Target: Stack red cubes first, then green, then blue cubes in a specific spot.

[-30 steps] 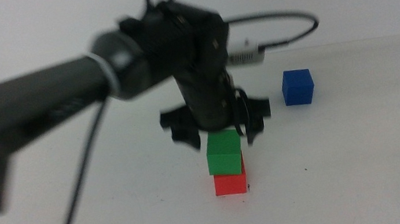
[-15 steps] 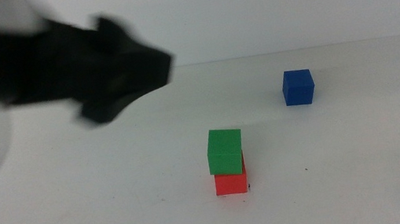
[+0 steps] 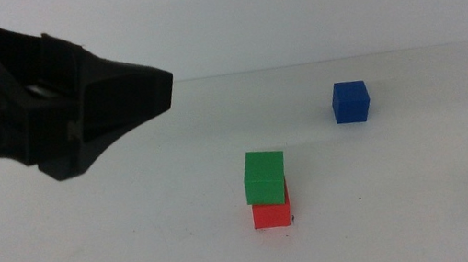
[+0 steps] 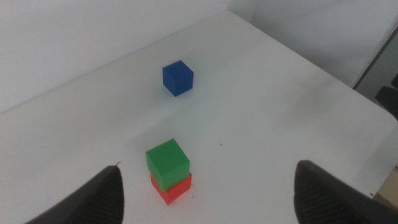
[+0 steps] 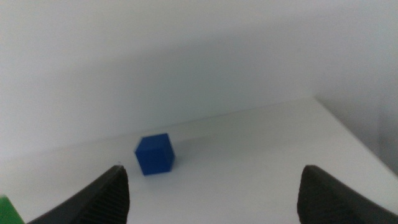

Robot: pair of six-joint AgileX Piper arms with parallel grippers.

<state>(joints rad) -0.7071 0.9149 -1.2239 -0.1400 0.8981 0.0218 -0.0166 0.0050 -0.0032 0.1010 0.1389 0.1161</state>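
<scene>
White tabletop carries all three cubes. Green cube sits on the red cube, slightly offset, near the table's middle; tiny dark specks lie just beside the red cube's base. Blue cube rests alone, well apart, farther back and to the right. Left gripper is raised above the table's left side, jaws wide apart, holding nothing. Right gripper faces the blue cube, jaws likewise spread and empty.
</scene>
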